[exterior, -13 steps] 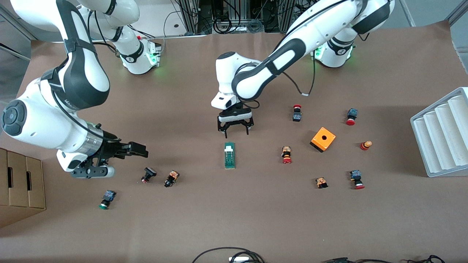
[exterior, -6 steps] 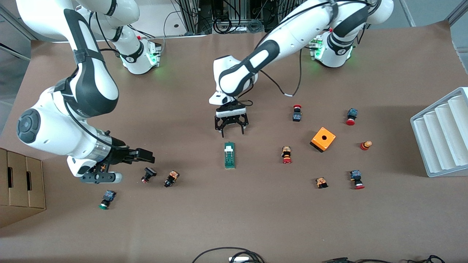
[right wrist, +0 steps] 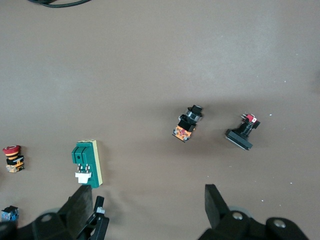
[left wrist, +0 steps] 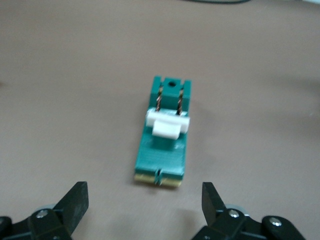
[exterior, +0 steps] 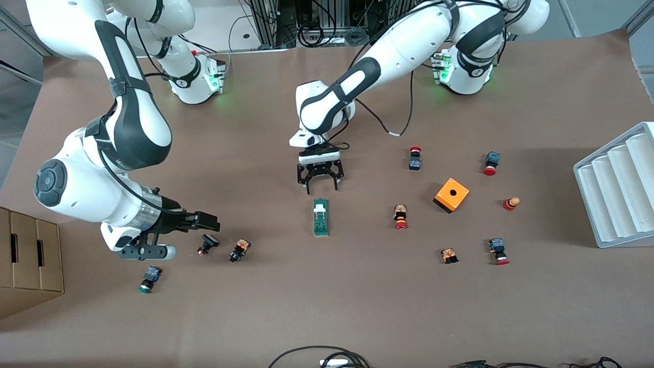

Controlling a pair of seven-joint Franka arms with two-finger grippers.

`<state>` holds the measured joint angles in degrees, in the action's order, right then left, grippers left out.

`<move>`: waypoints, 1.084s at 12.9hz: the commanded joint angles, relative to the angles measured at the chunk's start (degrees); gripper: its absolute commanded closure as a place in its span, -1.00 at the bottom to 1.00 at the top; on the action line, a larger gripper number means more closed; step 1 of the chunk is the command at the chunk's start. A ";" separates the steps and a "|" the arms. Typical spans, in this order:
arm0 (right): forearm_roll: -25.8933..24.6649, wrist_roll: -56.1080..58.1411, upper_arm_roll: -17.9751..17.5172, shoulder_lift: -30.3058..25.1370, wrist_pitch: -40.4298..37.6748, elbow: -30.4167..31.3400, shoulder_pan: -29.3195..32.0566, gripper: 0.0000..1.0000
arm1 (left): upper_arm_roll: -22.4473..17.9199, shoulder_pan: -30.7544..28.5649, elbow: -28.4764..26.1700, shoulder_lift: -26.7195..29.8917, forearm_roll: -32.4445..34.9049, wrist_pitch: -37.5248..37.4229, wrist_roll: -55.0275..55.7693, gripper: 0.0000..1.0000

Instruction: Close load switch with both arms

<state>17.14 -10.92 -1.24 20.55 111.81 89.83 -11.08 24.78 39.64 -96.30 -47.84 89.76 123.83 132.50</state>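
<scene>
The load switch [exterior: 321, 217] is a narrow green block lying flat mid-table, its white tab [left wrist: 167, 125] toward the robots' bases. My left gripper [exterior: 321, 188] hangs open just on the bases' side of the switch, fingers pointing down, with nothing between them; in the left wrist view the switch [left wrist: 164, 135] lies ahead of the open left gripper [left wrist: 144, 200]. My right gripper [exterior: 147, 251] hovers open and empty toward the right arm's end of the table, well apart from the switch. The right wrist view has the switch [right wrist: 86, 162] off to one side of the right gripper [right wrist: 147, 205].
Two small push buttons [exterior: 207, 244] [exterior: 239, 249] lie between the right gripper and the switch, and a green-capped one [exterior: 149, 278] is below the gripper. An orange box [exterior: 451, 194], several more buttons, a white rack [exterior: 618, 186] and a cardboard box [exterior: 28, 258] stand around.
The left gripper has come lower and a little toward the right arm's end, staying open. The right arm has shifted its open gripper toward the two push buttons.
</scene>
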 commanded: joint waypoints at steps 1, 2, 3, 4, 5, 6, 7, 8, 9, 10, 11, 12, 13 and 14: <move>1.31 -2.42 0.27 0.45 1.04 0.08 -1.48 -1.00 | -1.40 2.28 4.10 -3.39 3.57 -2.53 1.09 -1.00; 1.31 -6.26 0.27 0.45 0.96 0.34 -2.27 -1.00 | -1.40 3.50 4.27 -4.70 4.19 -4.80 2.05 -1.00; 1.31 -9.17 0.36 0.45 0.96 0.60 -3.23 -1.00 | -1.92 4.91 4.36 -5.93 5.85 -7.35 4.58 -1.00; 1.31 -10.51 0.27 0.45 0.96 0.69 -3.68 -1.00 | -2.80 5.70 3.93 -6.38 8.30 -8.42 7.30 -1.00; 1.31 -10.70 0.27 0.45 0.87 0.87 -3.86 -1.00 | -2.98 5.88 3.66 -6.73 9.89 -8.51 9.07 -1.00; 1.31 -10.70 0.27 0.45 0.96 0.87 -3.86 -1.00 | -2.98 6.06 4.10 -7.52 10.43 -8.95 10.57 -1.00; 1.31 -11.22 0.27 0.45 1.04 0.87 -4.47 -1.00 | -2.98 6.15 4.27 -7.62 10.44 -9.30 12.15 -1.00; 1.31 -12.27 0.27 0.45 1.48 0.87 -4.91 -1.00 | -3.07 6.85 4.19 -7.62 10.53 -9.48 13.73 -1.00; 1.49 -13.50 0.27 0.54 1.83 0.87 -5.52 -1.00 | -3.16 7.46 4.19 -8.05 10.53 -9.92 14.53 -1.00; 1.49 -14.03 0.36 0.54 2.71 0.87 -6.57 -1.00 | -4.03 8.69 4.19 -9.10 10.70 -11.05 15.06 -1.00; 1.58 -14.47 0.36 0.71 4.28 1.83 -7.37 -1.00 | -5.60 10.61 4.27 -10.07 11.75 -11.76 15.15 -1.00; 1.67 -15.61 0.27 0.37 6.65 3.92 -7.46 -1.00 | -7.44 12.20 4.28 -10.77 12.80 -11.77 15.42 -1.00; 1.75 -17.10 0.27 -0.25 8.15 5.60 -7.55 -1.00 | -7.90 12.74 4.28 -11.13 12.99 -11.77 15.77 -1.00; 1.84 -17.46 0.27 -0.95 9.47 7.09 -7.98 -1.00 | -7.90 12.83 4.28 -11.22 12.99 -11.77 16.03 -1.00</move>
<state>17.16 -27.33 -1.33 21.23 117.94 93.15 -18.56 17.52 51.23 -93.72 -55.45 102.60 110.08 145.18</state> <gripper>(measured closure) 0.000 0.000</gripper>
